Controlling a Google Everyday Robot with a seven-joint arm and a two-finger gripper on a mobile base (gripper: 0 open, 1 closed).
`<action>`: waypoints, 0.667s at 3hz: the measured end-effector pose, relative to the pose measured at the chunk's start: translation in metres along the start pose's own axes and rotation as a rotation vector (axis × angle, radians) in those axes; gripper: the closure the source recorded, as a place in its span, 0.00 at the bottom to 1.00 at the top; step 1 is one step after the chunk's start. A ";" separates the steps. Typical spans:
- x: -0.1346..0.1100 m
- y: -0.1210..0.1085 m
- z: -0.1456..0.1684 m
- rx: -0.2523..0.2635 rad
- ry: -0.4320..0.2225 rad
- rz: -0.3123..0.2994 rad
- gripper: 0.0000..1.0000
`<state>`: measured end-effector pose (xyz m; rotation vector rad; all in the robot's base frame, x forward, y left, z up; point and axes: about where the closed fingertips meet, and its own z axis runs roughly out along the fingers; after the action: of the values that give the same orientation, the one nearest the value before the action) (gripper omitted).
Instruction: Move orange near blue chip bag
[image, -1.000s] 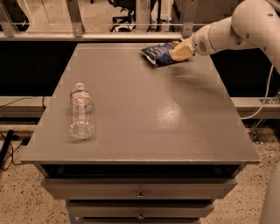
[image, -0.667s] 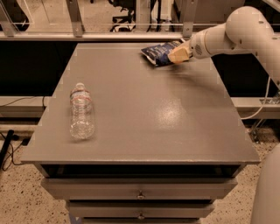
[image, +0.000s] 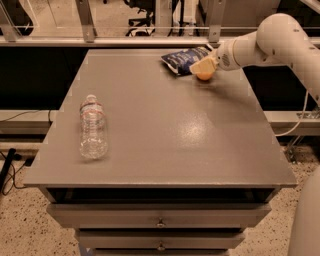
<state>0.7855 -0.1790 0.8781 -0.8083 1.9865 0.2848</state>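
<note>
The blue chip bag (image: 181, 59) lies flat at the far right of the grey table (image: 165, 130). My gripper (image: 202, 68) reaches in from the right, just off the bag's right end. Its tan fingers (image: 201, 64) are open over the orange (image: 204, 76), whose lower part shows under them. The orange is right beside the bag's near right corner. I cannot tell whether it rests on the table.
A clear water bottle (image: 93, 128) lies on its side at the table's left front. My white arm (image: 272, 42) crosses the far right corner. Drawers (image: 160, 220) sit under the table front. A rail runs behind the table.
My gripper has moved down and slightly left with the orange, lowering it beside the bag. The bag and the bottle have not moved.
</note>
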 end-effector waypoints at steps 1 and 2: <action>0.002 0.010 0.001 -0.031 0.009 0.008 0.00; 0.003 0.014 -0.004 -0.043 0.003 0.010 0.00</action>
<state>0.7723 -0.1716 0.8765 -0.8265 1.9938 0.3331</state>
